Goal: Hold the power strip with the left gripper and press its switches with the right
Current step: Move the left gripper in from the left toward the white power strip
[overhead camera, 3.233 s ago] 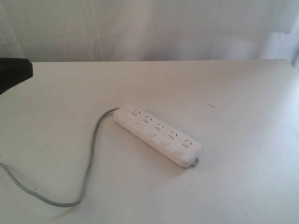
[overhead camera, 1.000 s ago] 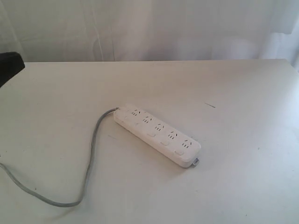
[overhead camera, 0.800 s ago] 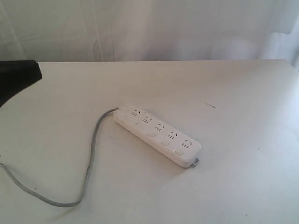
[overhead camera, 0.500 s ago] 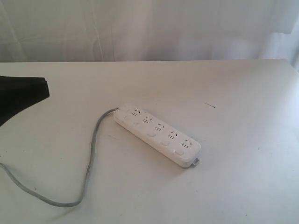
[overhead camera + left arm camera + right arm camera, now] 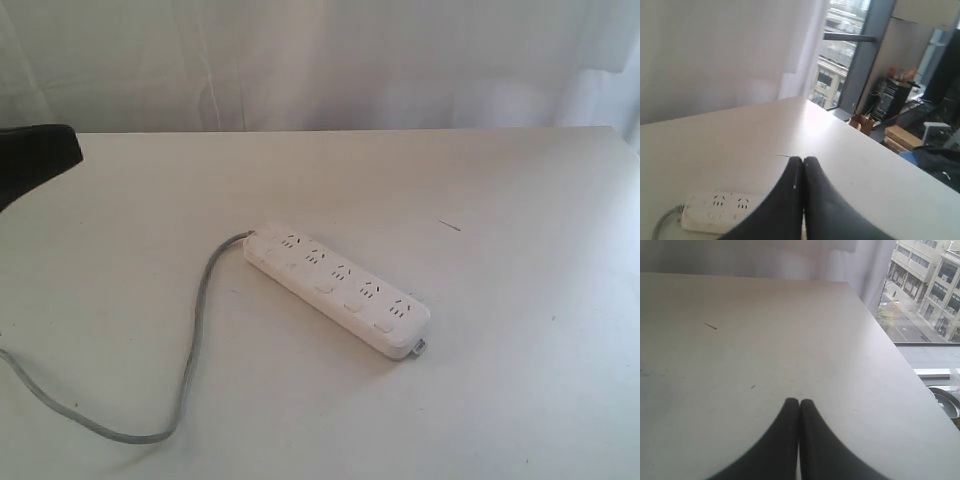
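Left gripper [image 5: 803, 162], pressed shut, hangs at the left edge of the table [image 5: 500, 200], well apart from the power strip [image 5: 337, 288] lying diagonally mid-table. Right gripper [image 5: 799, 404], also shut, sees no strip; switches [image 5: 352, 306] face up, ready for pressing

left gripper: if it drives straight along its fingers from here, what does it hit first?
Most likely neither the bare table nor the power strip. The left gripper, shut, aims past the strip, which sits off to one side of it. Depth is unclear, so unconfirmed.
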Robot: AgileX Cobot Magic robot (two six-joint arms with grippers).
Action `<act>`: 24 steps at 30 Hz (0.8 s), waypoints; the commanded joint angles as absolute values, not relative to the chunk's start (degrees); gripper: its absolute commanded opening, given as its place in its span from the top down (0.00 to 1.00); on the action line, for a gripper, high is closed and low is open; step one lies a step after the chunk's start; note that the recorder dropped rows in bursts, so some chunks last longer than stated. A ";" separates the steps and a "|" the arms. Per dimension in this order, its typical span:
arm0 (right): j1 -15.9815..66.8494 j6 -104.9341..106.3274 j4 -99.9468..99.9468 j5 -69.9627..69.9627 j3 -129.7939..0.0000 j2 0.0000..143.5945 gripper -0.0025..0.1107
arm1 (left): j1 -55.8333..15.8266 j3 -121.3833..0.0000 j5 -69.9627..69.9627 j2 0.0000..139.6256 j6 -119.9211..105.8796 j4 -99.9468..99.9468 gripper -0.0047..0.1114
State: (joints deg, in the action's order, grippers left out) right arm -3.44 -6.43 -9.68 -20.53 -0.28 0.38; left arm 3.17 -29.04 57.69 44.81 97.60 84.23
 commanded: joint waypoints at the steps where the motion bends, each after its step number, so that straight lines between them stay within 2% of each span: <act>1: -3.32 -6.27 -10.08 -20.12 0.00 0.00 0.98 | 3.20 -29.44 54.33 44.41 105.78 87.90 0.96; 6: -3.32 -6.27 -10.08 -20.12 0.00 0.00 0.98 | 3.20 -32.28 47.42 41.97 115.70 99.95 0.96; 15: -3.32 -6.27 -10.08 -20.12 0.00 0.00 0.98 | 3.20 -36.00 47.00 39.36 118.55 99.71 0.96; 24: -3.32 -6.27 -10.08 -20.12 0.00 0.00 0.98 | 3.20 -35.99 41.09 39.46 120.43 90.05 0.96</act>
